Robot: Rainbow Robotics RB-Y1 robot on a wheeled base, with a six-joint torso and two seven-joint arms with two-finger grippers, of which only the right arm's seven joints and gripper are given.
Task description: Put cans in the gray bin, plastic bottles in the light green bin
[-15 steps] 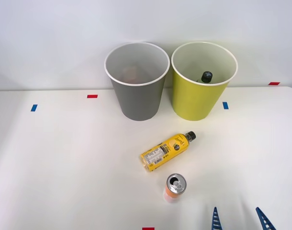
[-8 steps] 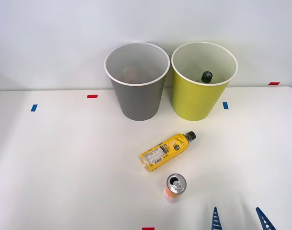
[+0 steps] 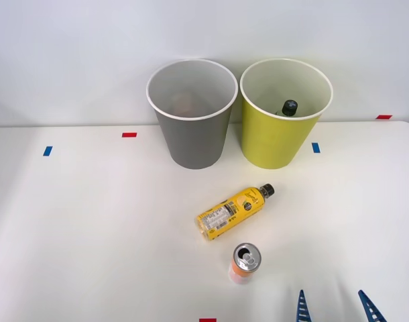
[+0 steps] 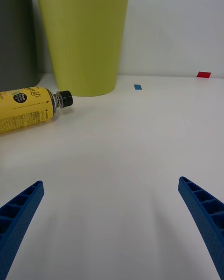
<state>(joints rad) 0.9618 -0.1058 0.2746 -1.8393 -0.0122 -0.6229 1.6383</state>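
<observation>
Claw waits open, can nearest on its left

Claw [image 3: 335,307] of the right arm sits at the near edge of the table [image 3: 90,221], its blue ribbed fingers [image 4: 21,210] spread wide with nothing between them. Just ahead and toward the robot's left stands the can [image 3: 245,261], upright, silver top facing up; it is the closest piece and probably the next pick, so the reach would have to swing left and slightly forward. Beyond the can lies the yellow bottle [image 3: 232,211] on its side, long axis running diagonally, black cap pointing away and to the right, toward the light green bin [image 3: 279,137]. That bin stands at the far side of the table, and the black cap of another bottle [image 3: 289,107] shows inside it. The gray bin [image 3: 193,134] stands just beside it on the left, further across from the claw.
</observation>
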